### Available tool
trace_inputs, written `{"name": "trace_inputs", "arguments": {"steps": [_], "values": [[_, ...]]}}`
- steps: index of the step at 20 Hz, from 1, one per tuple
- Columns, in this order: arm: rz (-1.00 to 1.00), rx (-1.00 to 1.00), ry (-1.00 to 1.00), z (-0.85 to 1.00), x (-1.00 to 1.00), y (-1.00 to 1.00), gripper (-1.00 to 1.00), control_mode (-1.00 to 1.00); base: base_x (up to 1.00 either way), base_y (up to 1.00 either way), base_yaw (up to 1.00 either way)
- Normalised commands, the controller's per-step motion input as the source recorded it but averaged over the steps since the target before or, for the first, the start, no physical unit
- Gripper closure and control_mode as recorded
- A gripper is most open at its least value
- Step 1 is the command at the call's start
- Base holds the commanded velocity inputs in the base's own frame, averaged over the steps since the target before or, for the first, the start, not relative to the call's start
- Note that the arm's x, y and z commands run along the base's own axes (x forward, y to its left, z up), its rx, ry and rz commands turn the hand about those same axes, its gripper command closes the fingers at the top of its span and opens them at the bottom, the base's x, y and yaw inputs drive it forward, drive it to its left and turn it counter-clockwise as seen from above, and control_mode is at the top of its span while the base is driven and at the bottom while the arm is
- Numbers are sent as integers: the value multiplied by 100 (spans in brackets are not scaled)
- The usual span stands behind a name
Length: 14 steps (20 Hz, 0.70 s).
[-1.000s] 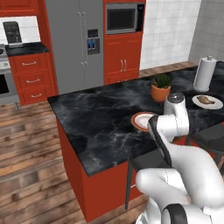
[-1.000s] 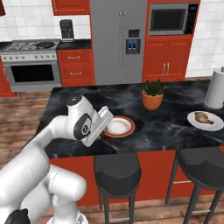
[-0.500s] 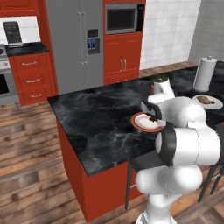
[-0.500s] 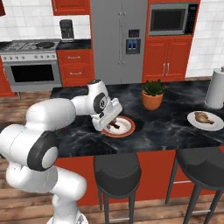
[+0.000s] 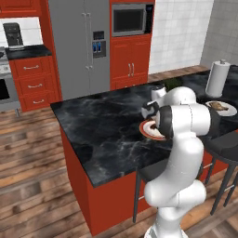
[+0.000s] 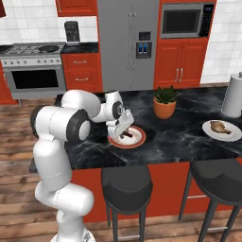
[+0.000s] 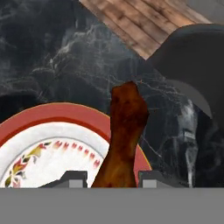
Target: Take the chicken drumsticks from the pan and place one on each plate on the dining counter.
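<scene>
Table (image 6: 179,142) carries two plates. Near plate (image 6: 137,141) at table's front edge, above left stool (image 6: 126,182). Hand (image 6: 124,131) over near plate, drumstick (image 7: 124,135) between fingers (image 7: 72,178), above plate's rim. Plant pot (image 6: 164,106) behind, right of near plate. Far plate (image 6: 213,132) well right, second drumstick (image 6: 220,126) on it. Paper roll (image 6: 234,97) behind far plate.

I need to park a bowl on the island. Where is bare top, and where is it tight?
Bare: the dining counter between the red-rimmed plate and the pale plate. Tight: around the red-rimmed plate, where the gripper holds the dark drumstick.
</scene>
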Motion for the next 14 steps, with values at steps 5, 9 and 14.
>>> {"name": "trace_inputs", "arguments": {"steps": [5,9,14], "values": [[9,0,1,-68,15,-8,100,-100,0,0,0],[9,0,0,-35,13,-20,100,-100,0,0,0],[8,4,0,-2,14,-19,100,-100,0,0,0]]}}
